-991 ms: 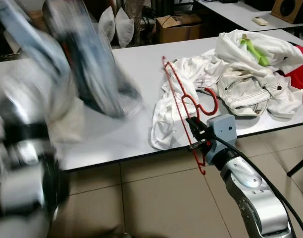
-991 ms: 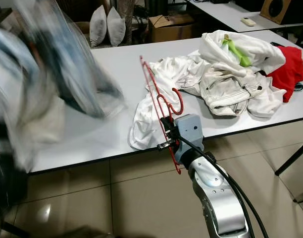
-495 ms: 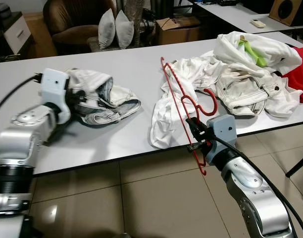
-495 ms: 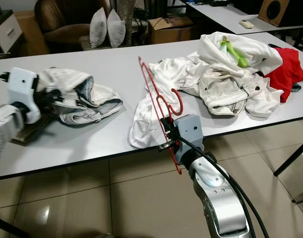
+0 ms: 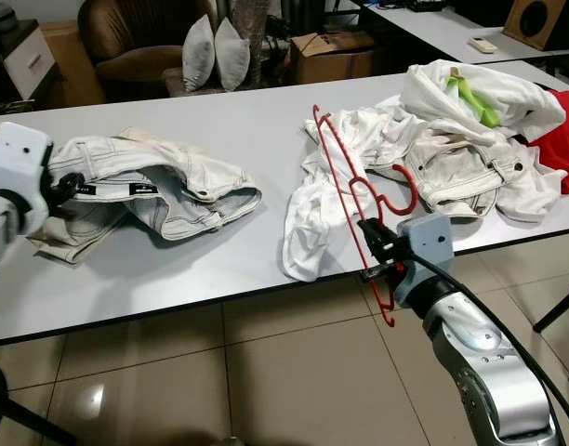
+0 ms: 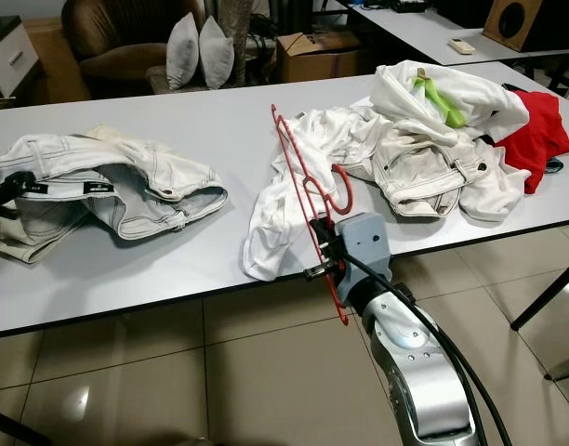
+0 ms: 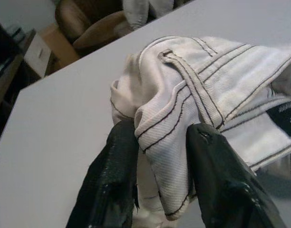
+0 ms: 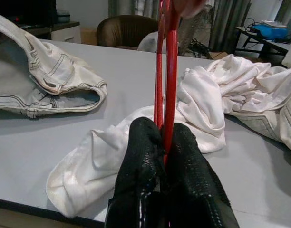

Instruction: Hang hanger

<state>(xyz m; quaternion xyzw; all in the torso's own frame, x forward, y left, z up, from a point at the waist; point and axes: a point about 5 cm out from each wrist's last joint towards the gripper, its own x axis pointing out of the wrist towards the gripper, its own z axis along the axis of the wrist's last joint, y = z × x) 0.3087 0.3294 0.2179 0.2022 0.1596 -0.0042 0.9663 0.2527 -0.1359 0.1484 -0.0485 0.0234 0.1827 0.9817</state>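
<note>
At the near table edge, my right gripper (image 5: 371, 249) has both fingers clamped tight on the red hanger (image 5: 354, 190), held roughly upright w/ the hook curling toward the clothes pile (image 5: 470, 130) and the lower end dipping below the tabletop over the floor. Wrist cam confirms: the red wire runs straight up from between the pressed fingertips (image 8: 145, 152). Left gripper (image 7: 160, 156) is closed on a fold of the white jeans (image 5: 145, 186), pinching the seamed denim near the waistband, garment spread on the table (image 5: 173, 269) at my left. Progress, as I judge it: hanger secured, jeans gripped, but the two are well apart and nothing is threaded or hung yet; no rail in sight, so most of the task remains. White shirt (image 5: 312, 209) reaches up to the edge just beside the hanger; snag risk if I swing left. Open tabletop between jeans and shirt gives room to bring both together.
</note>
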